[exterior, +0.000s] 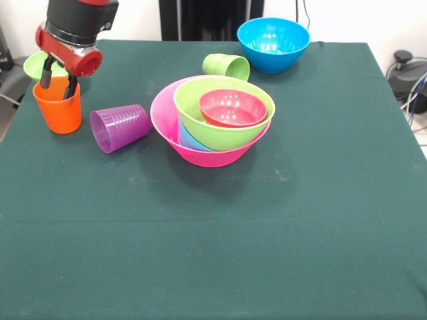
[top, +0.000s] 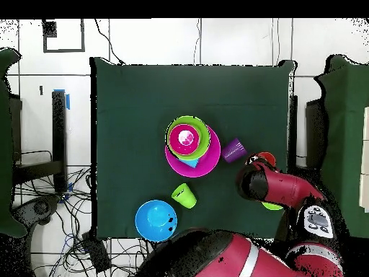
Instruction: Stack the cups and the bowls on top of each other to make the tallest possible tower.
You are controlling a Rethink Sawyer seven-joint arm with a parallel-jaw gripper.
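Jaws of the red and black arm hang over an upright orange cup at the tabletop's edge, both dark fingers within the rim; whether they press on it cannot be told. From above, the arm's wrist covers most of that cup, leaving only a sliver of orange showing. Just behind it a small green bowl peeks out, partly hidden by the wrist. Beside the orange cup a purple cup lies on its side, mouth turned away from the tower. That pile sits mid-table: a large pink bowl holding a light blue piece, a tilted green bowl and a small red bowl on top. Behind it a light green cup lies tipped over, and a blue bowl stands upright near the far edge.
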